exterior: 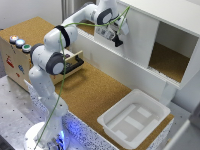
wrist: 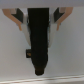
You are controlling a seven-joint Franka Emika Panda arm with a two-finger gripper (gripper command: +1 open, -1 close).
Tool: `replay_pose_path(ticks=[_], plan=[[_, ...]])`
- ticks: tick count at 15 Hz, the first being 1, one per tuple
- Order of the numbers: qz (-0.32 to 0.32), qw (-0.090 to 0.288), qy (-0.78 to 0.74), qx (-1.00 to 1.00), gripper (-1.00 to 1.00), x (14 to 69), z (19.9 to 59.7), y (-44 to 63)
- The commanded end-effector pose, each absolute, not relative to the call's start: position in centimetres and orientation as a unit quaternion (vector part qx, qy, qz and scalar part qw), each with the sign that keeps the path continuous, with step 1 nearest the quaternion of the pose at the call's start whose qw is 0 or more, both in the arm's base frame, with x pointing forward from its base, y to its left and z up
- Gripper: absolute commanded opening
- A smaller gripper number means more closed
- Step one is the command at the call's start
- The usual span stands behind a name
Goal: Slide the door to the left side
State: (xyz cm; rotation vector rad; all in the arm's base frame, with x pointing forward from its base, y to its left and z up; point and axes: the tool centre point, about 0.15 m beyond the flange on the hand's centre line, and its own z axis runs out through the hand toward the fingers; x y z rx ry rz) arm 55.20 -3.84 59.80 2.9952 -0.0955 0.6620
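Note:
The door (exterior: pixel 137 37) is a large plain white panel standing over the left part of the white cabinet (exterior: pixel 170 10), as seen in the exterior view. The opening to its right shows the cork floor inside (exterior: pixel 167 60). My gripper (exterior: pixel 118 41) is up against the door's face near its left edge. In the wrist view the black door handle shows as one dark block against the white door (wrist: pixel 12 55), and the gripper (wrist: pixel 40 69) is part open with the handle between its fingers.
A shallow white plastic tray (exterior: pixel 132 120) sits at the cork table's (exterior: pixel 95 90) front corner. A wooden box with coloured buttons (exterior: pixel 19 47) and a black handle (exterior: pixel 75 62) stands at the exterior view's left, beside the arm's base.

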Motion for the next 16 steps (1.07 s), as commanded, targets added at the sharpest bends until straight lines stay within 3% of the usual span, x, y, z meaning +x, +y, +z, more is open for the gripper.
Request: replay_pose_path(ticks=[1,16], plan=[[0.230,0.101,-0.022,0.968,-1.00,58.9,56.8,0.9],[0.239,0.097,0.037,0.965,-1.00,60.5,56.8,6.4]])
